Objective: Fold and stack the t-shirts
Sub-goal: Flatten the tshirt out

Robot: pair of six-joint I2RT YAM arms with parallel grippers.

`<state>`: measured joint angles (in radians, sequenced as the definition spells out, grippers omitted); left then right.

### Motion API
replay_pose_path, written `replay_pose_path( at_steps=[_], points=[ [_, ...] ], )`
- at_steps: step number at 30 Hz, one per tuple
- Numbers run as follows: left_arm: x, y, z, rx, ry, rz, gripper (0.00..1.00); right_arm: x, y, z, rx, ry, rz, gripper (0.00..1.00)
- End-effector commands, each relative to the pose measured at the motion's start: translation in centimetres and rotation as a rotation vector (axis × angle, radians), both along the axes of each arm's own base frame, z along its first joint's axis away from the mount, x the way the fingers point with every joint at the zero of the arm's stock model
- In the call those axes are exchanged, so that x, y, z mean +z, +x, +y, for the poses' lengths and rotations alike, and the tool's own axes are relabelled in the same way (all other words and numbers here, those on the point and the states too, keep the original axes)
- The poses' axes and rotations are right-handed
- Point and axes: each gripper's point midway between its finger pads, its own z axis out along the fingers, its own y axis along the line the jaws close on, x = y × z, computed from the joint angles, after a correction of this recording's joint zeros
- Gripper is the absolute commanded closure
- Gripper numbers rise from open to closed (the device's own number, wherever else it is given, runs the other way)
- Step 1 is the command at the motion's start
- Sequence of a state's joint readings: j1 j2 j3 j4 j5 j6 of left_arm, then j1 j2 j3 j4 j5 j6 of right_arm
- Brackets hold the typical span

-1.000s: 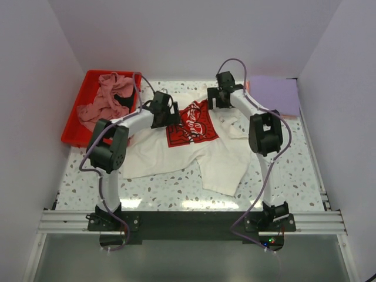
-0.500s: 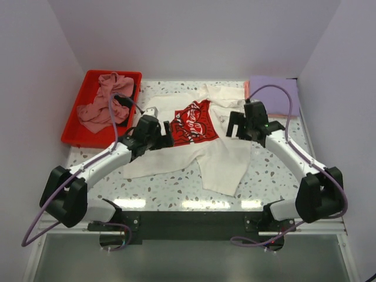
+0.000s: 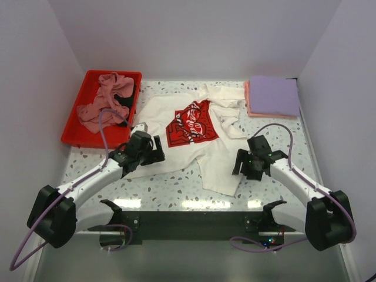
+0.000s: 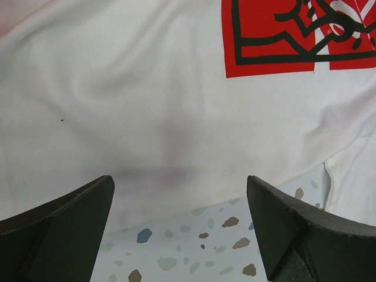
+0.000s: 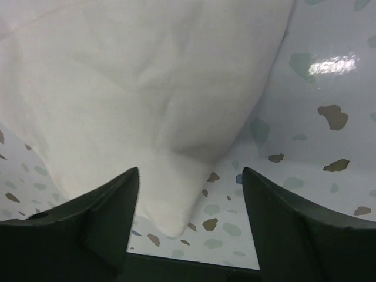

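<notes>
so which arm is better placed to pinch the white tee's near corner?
Right, likely. The right gripper is open with a corner tip of the white tee lying between its fingers. The left gripper, also open, faces a straight hem edge, no corner.

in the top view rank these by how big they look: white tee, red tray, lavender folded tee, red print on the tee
1. white tee
2. red tray
3. lavender folded tee and red print look about alike, so I won't rank them
</notes>
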<state>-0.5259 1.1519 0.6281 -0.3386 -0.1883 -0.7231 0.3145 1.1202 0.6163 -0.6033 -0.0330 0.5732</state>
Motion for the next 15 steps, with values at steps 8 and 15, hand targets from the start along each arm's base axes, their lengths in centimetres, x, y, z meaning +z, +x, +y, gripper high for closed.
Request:
replay_pose_path(
  at_steps=[8,15],
  points=[
    [0.2,0.3,1.1,0.059,0.025,-0.027,0.00,-1.6,-0.5,3.0,0.041,0.057,0.056,0.91],
    [0.4,0.6,1.3,0.065,0.037,-0.040,0.00,1.0,1.8,5.5,0.129,-0.059,-0.004,1.00]
  ],
)
